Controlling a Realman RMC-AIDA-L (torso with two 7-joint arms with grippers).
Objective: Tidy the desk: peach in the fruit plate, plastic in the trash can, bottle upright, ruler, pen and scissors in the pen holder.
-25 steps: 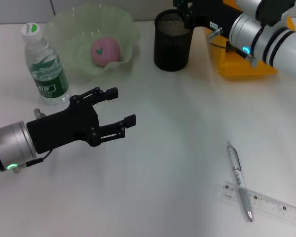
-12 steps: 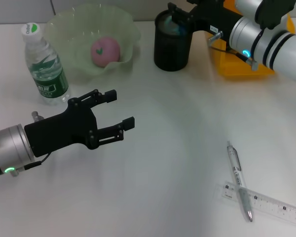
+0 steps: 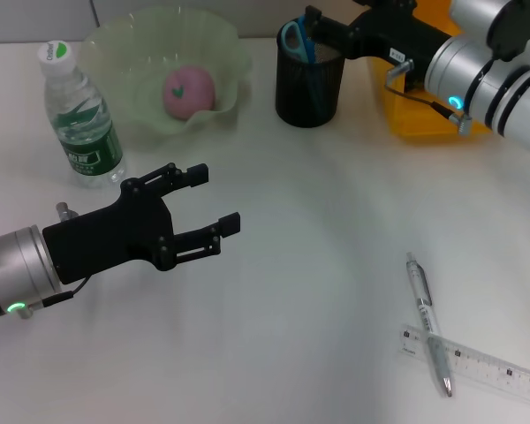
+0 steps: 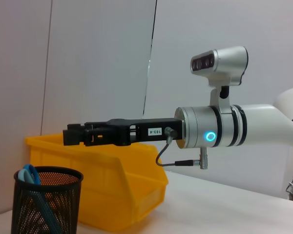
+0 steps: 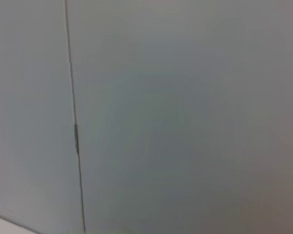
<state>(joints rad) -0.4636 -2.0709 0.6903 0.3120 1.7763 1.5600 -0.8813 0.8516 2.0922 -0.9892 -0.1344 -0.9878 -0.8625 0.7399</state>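
Observation:
The black mesh pen holder stands at the back, with the blue-handled scissors standing in it; both also show in the left wrist view, holder and scissors. My right gripper is open just above and to the right of the holder, clear of the scissors. My left gripper is open and empty, hovering over the table left of centre. The pen lies across the clear ruler at the front right. The peach sits in the green fruit plate. The bottle stands upright. The bottle and the ruler are plastic.
A yellow bin stands behind and right of the pen holder, under my right arm. The right wrist view shows only a grey wall.
The scissors have dropped into the pen holder and my right gripper has let go and pulled back to the right. My left gripper has barely moved.

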